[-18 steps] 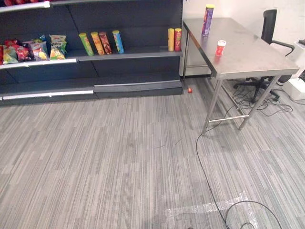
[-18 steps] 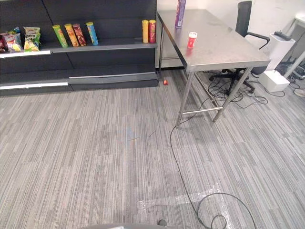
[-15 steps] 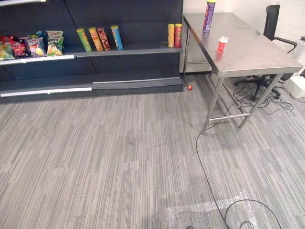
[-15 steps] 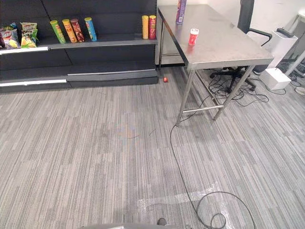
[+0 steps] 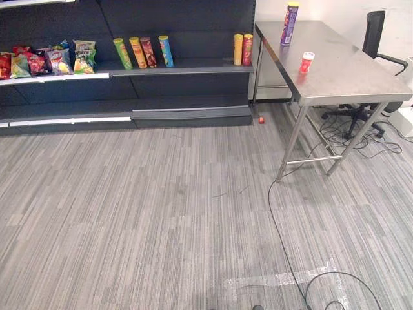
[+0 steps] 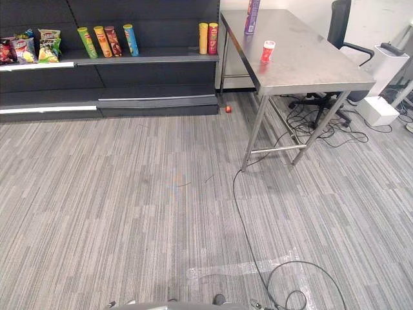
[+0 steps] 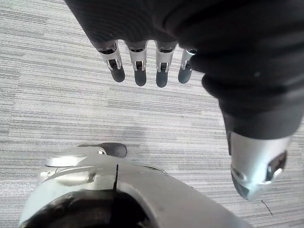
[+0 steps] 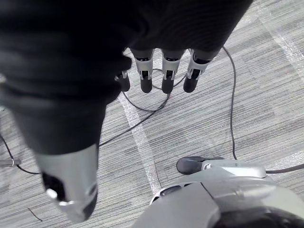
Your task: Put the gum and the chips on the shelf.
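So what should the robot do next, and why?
Probably step toward the table: the gum and the chips stand on it, well out of reach across the carpet. The left hand and the right hand both hang open and empty.

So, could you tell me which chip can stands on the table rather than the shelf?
The purple can, at the far end of the table; the other six cans stand on the dark shelf.
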You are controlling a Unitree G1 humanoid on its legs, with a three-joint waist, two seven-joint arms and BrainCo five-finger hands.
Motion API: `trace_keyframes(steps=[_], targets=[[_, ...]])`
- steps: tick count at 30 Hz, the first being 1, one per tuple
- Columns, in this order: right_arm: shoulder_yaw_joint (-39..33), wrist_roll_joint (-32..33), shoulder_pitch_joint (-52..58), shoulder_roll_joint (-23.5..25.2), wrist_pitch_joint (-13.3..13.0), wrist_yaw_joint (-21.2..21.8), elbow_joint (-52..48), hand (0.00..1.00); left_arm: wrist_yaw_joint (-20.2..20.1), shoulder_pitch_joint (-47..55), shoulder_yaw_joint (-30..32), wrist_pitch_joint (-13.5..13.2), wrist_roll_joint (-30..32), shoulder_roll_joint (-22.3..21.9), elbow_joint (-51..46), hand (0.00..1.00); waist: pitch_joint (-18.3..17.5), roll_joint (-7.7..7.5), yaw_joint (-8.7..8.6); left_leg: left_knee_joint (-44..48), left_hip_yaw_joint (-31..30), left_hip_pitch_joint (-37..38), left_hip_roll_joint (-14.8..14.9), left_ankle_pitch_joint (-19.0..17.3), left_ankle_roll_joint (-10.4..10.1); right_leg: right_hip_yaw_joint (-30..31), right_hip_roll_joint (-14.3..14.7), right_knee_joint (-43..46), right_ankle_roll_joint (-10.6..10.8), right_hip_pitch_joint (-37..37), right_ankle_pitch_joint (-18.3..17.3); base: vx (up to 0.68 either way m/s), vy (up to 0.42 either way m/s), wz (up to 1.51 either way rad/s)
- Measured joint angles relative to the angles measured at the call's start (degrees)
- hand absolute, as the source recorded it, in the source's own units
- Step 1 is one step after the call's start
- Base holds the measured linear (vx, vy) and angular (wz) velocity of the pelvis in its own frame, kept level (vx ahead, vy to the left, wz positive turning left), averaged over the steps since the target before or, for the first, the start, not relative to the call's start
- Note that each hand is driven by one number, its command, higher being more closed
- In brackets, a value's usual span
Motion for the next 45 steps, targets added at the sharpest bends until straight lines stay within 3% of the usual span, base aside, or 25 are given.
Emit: trace_keyframes(steps=[8,13,15,17,18,19,21,23,26,27,28,30,31,33,35,36,37,38,39,40,41,43,45], targets=[[-1.26,0.11,0.13,0.15,0.02,-0.18,-0.01,0.0,0.41,-0.05,-0.03,-0.48,-0.37,-0.08,0.0,0.0,-0.23,-0.15,-0.12,-0.32,-2.06,-3.71,-0.24,0.63,-0.06,-2.69,-0.38,-0.13,-0.12,-2.66,-0.03,-0.02,-0.008,0.14],[-1.77,1.17,-0.84,0.58,0.01,-0.18,-0.07,0.0,0.3,-0.38,1.09,-0.54,-1.01,-0.03,-0.56,0.0,0.94,-0.36,-0.23,0.11,-3.9,-4.81,-0.19,1.05,0.09,-4.85,-0.62,2.26,-1.53,-3.83,-1.36,0.09,0.006,0.22],[-1.98,1.19,-1.3,1.17,0.0,-0.16,-0.3,0.0,-0.12,-0.53,3.0,-0.54,-3.21,0.0,-0.82,0.0,2.12,-1.38,-0.14,6.24,-4.17,-6.52,-0.08,-2.12,-0.97,-5.45,-1.11,4.62,-1.68,-3.37,-3.49,0.1,-0.001,0.2],[-2.81,1.24,-1.34,2.04,-0.05,-0.05,-1.39,0.0,-0.64,-0.08,5.4,-0.61,-5.41,-0.25,-3.33,0.0,3.86,-2.48,0.89,21.15,-2.14,-10.87,0.49,-6.8,-2.13,-5.39,-1.68,6.97,-2.24,-1.14,-5.92,0.08,-0.007,0.09],[-2.95,1.42,-1.29,2.26,0.0,-0.06,-1.93,0.0,-0.69,-0.12,5.78,-0.66,-6.14,-0.3,-3.85,0.0,4.42,-2.64,1.26,26.36,-1.59,-12.81,0.74,-7.3,-2.67,-5.33,-1.8,7.31,-2.49,-0.38,-6.51,0.06,0.015,0.03],[-3.05,2.49,-1.21,2.41,-0.05,-0.05,-2.56,0.0,-0.6,-0.07,6.29,-0.69,-7.71,-0.81,-4.89,0.0,5.16,-2.87,1.78,33.57,-1.03,-16.08,1.46,-10.11,-2.69,-5.38,-2.02,7.84,-3.22,0.98,-8.06,0.06,0.028,0.02],[-3.3,3.76,-1.25,2.12,-0.09,-0.09,-2.88,0.0,-0.53,0.06,6.52,-1.25,-12.04,-1.65,-5.07,0.0,5.34,-2.17,1.75,36.26,-1.26,-21.41,2.67,-11.57,-2.32,-5.75,-2.25,8.49,-2.42,2.47,-9.88,0.11,0.09,0.1],[-3.25,4.99,-1.24,2.03,-0.08,-0.07,-2.9,0.0,-0.49,0.13,7.11,-1.98,-14.35,-2.26,-5.44,0.0,5.37,-2.07,1.91,32.31,-1.43,-24.6,2.78,-9.94,-2.0,-5.44,-3.22,8.69,-0.84,2.74,-11.2,0.14,0.135,-0.07],[-3.08,5.31,-1.22,1.56,-0.08,-0.12,-3.45,0.0,-0.41,0.58,7.31,-2.4,-14.31,-3.03,-5.6,0.0,5.22,-1.16,2.72,17.75,-1.01,-27.3,3.79,-2.41,-2.42,-2.9,-4.76,8.82,1.67,3.64,-13.12,0.33,0.266,-0.44],[-2.65,5.25,-1.22,1.35,-0.02,-0.17,-3.3,0.0,-0.43,0.6,7.7,-2.36,-14.32,-3.17,-5.46,0.0,5.14,-1.18,3.4,16.79,0.31,-26.81,4.18,3.14,-2.53,-1.11,-5.72,8.84,2.52,4.58,-14.0,0.42,0.311,-0.77],[-2.62,5.04,-1.34,1.88,-0.02,-0.15,-2.87,0.0,-0.54,0.92,8.65,-2.43,-14.32,-2.57,-5.42,0.0,4.22,-2.24,4.15,17.49,2.18,-25.91,2.64,4.6,-0.22,0.51,-8.01,8.9,2.84,4.82,-14.89,0.45,0.297,-0.73],[-4.17,4.48,-2.27,3.55,0.01,0.09,-2.15,0.0,-0.31,0.57,9.75,-3.12,-14.36,-2.11,-5.41,0.0,3.37,-4.26,4.0,19.9,4.19,-26.08,0.48,1.06,1.21,3.02,-10.83,11.29,2.35,3.76,-13.16,0.54,0.23,-0.41],[-5.46,4.4,-2.17,4.06,-0.05,0.12,-2.11,0.0,-0.32,0.49,9.78,-3.15,-14.38,-1.78,-5.02,0.0,2.86,-4.78,3.62,22.5,5.13,-25.54,-0.52,-0.73,3.02,5.53,-12.5,14.65,3.17,3.22,-12.59,0.58,0.264,-0.15],[-7.8,4.44,-2.01,4.68,0.1,0.28,-2.06,0.0,-0.31,0.37,9.79,-3.12,-14.47,-1.58,-4.5,0.0,1.73,-4.96,3.5,25.27,6.44,-23.88,-1.38,-4.38,4.5,9.16,-13.94,23.29,3.11,0.73,-11.86,0.45,0.246,-0.14],[-9.69,4.54,-2.27,5.03,-0.02,0.78,-2.27,0.0,-0.31,0.49,9.63,-3.05,-14.4,-1.56,-4.45,0.0,1.55,-4.73,3.26,25.24,6.67,-19.81,-1.86,-7.37,4.95,11.43,-14.73,36.74,2.47,-3.3,-7.31,0.44,0.219,-0.19],[-10.75,4.65,-2.47,5.13,-0.02,1.22,-2.28,0.0,-0.32,0.52,9.1,-2.96,-14.3,-1.24,-4.38,0.0,1.59,-4.61,2.99,23.69,6.95,-16.03,-2.19,-9.39,5.3,11.73,-15.71,46.58,1.9,-6.96,-1.23,0.4,0.185,-0.1],[-10.78,4.69,-2.51,5.06,-0.05,1.32,-2.28,0.0,-0.4,0.58,8.66,-2.92,-14.26,-0.89,-4.36,0.0,1.7,-4.53,2.65,22.69,7.1,-13.39,-2.65,-10.3,5.64,11.17,-16.85,53.86,1.29,-9.39,1.41,0.47,0.197,-0.06],[-10.74,5.86,-2.65,5.0,-0.23,1.24,-2.3,0.0,-0.42,0.62,8.41,-2.74,-14.13,-0.69,-4.34,0.0,1.66,-4.58,1.72,20.52,6.45,-8.72,-3.19,-11.28,5.69,8.01,-18.4,63.61,-1.06,-12.98,-0.75,0.37,0.139,0.02],[-10.67,6.02,-2.68,5.04,-0.28,1.21,-2.33,0.0,-0.42,0.67,8.21,-2.72,-14.12,-0.66,-4.32,0.0,1.65,-4.53,1.67,19.74,6.39,-7.59,-3.28,-11.29,5.69,7.19,-18.5,64.98,-1.36,-13.65,-1.49,0.46,0.113,-0.02],[-10.59,7.62,-2.6,4.9,-0.33,1.05,-2.36,0.0,-0.42,0.6,6.35,-2.7,-13.88,-0.27,-4.32,0.0,1.82,-4.07,1.53,15.8,6.17,-2.29,-3.28,-11.27,5.66,3.45,-18.19,67.82,-1.07,-16.38,-6.42,0.37,0.067,-0.05],[-10.57,8.17,-2.56,4.71,-0.38,0.99,-2.39,0.0,-0.44,0.51,5.98,-2.71,-13.63,-0.25,-4.32,0.0,1.85,-3.84,1.48,14.55,6.05,-0.63,-3.21,-11.29,5.63,1.81,-17.85,67.54,-1.04,-17.55,-8.52,0.36,0.046,-0.02],[-10.63,9.82,-2.38,4.02,-1.12,0.99,-2.83,0.0,-0.62,-0.27,4.56,-2.55,-13.06,-0.49,-4.2,0.0,2.09,-2.39,0.3,12.23,4.82,3.01,-1.91,-12.24,5.33,-3.71,-15.22,61.43,-1.3,-21.92,-13.33,0.28,-0.031,0.24],[-10.63,10.7,-2.08,3.5,-1.56,1.1,-3.85,0.0,-0.83,-0.58,4.51,-2.29,-13.03,-1.75,-4.19,0.0,2.69,-0.01,-0.56,11.02,3.87,5.28,0.3,-13.68,4.58,-6.52,-11.59,50.33,-1.14,-25.65,-13.25,0.44,-0.098,0.36]])
